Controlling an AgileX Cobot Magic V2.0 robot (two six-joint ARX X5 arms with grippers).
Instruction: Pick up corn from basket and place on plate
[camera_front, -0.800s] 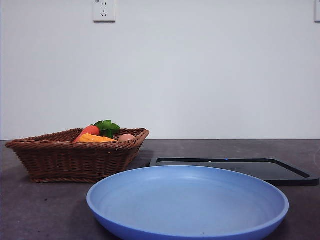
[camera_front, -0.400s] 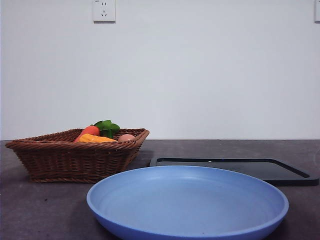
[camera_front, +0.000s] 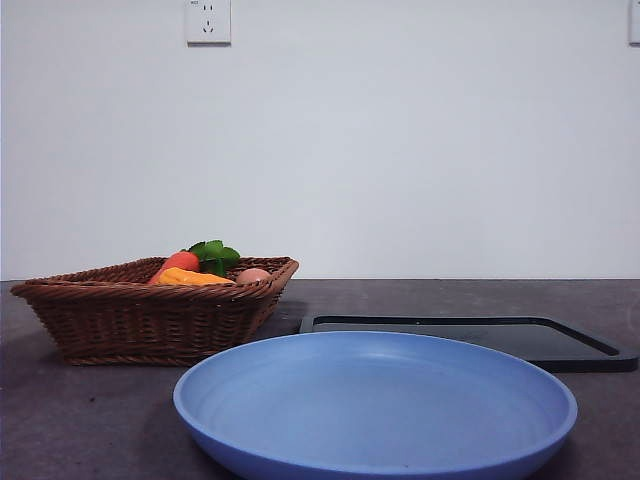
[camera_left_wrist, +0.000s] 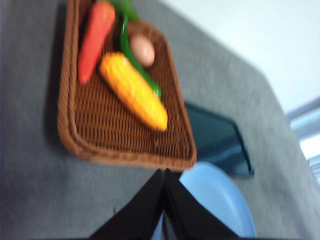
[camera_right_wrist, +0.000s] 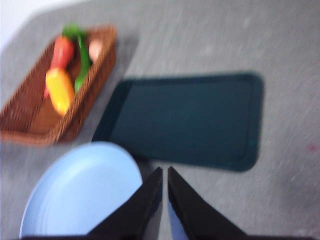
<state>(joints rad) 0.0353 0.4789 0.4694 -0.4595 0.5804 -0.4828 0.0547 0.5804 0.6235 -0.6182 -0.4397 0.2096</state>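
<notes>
The yellow-orange corn (camera_left_wrist: 133, 90) (camera_right_wrist: 59, 90) lies in the brown wicker basket (camera_front: 150, 315) (camera_left_wrist: 115, 145) (camera_right_wrist: 30, 117); the front view shows only its top (camera_front: 195, 278) above the rim. The light blue plate (camera_front: 375, 405) (camera_right_wrist: 80, 187) (camera_left_wrist: 217, 200) sits empty near the front. My left gripper (camera_left_wrist: 164, 175) hovers high over the table by the basket's near edge, jaws shut on nothing. High above the plate's edge and the tray, my right gripper (camera_right_wrist: 164, 173) is also shut and empty. Neither arm shows in the front view.
A red-orange carrot (camera_left_wrist: 94, 39) (camera_front: 176, 264) with green leaves (camera_front: 214, 254), a green pod (camera_left_wrist: 135, 62) and a tan egg (camera_left_wrist: 142, 50) (camera_front: 252, 275) share the basket. A flat black tray (camera_front: 470, 338) (camera_right_wrist: 187, 120) lies right of the basket, behind the plate.
</notes>
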